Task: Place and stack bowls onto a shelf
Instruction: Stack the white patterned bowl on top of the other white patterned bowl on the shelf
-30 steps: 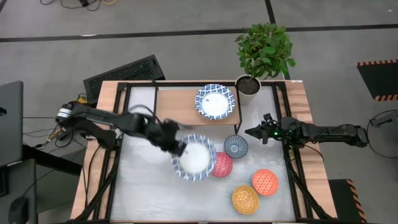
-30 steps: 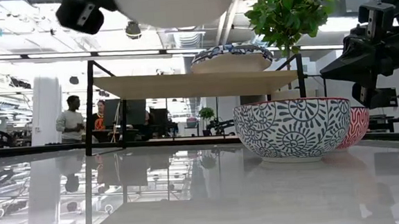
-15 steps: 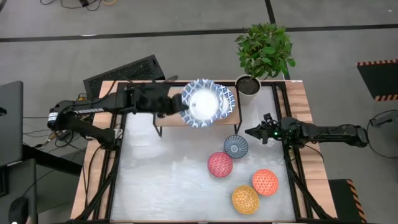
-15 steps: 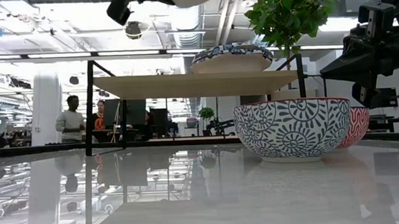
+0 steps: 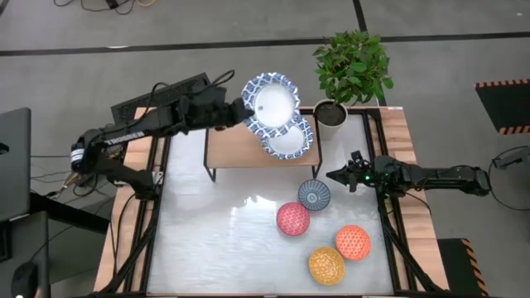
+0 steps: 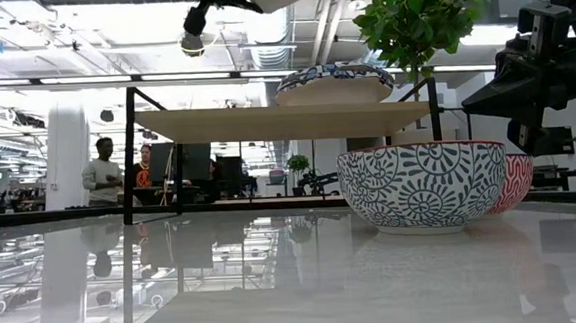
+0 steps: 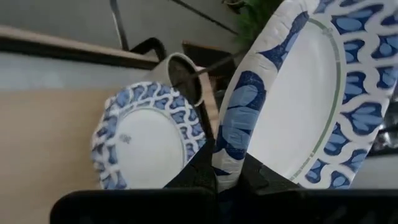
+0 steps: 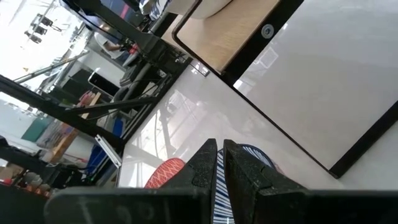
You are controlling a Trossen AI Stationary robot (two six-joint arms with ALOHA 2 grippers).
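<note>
While the left hand [image 5: 242,113] pinched a tilted wide bowl [image 5: 271,103] by its rim above the shelf [image 5: 236,145], one wide bowl [image 5: 290,139] already sat there (four small bowls [image 5: 314,195] remained on the surface); right hand [image 5: 334,175] waited, pressed together.

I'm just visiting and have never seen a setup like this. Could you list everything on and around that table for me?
Wide bowls: two, blue-and-white; one resting on the shelf, one held tilted above it.
Small bowls: four on the table; grey-blue, pink-red, orange-red, yellow-orange.
Shelf: one, light wood with black legs, at the table's far side.
Table: one, glossy white top, black frame.
Plant: one, green, in a white pot, beside the shelf.
People: two, far off in the room.
Left gripper: fingers shut on the tilted bowl's rim.
Right gripper: fingers shut, waiting near the grey-blue bowl.
</note>
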